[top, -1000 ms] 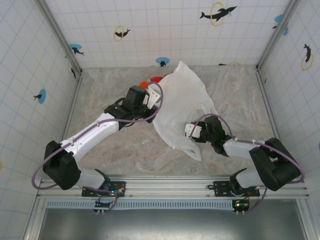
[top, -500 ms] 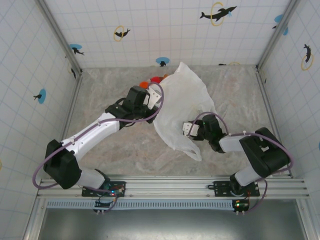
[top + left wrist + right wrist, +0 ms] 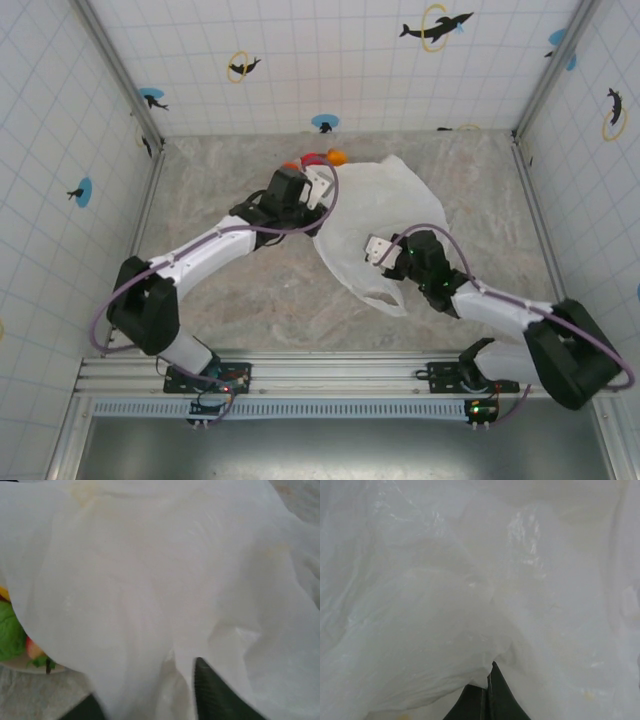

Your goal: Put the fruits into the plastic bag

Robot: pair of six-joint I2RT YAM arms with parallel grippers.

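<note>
Two-finger left end effector (image 3: 145, 680): open — film of the plastic bag (image 3: 380, 210) draped between its fingers
Right end effector (image 3: 489, 682): closed, pinching a fold in the bag's near part
Plastic bag: crumpled on the desk (image 3: 230, 290), between the arms
Fruits (image 3: 327, 157): beside the bag's far-left edge — orange, red, green

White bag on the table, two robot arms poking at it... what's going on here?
Two robot arms are handling a plastic bag lying crumpled on the table. The right arm's fingers are pinched shut, apparently on a fold of its film. The left arm's fingers stand apart with film draped between them, beside the fruits, which sit on a plate at the bag's far edge, outside it.
</note>
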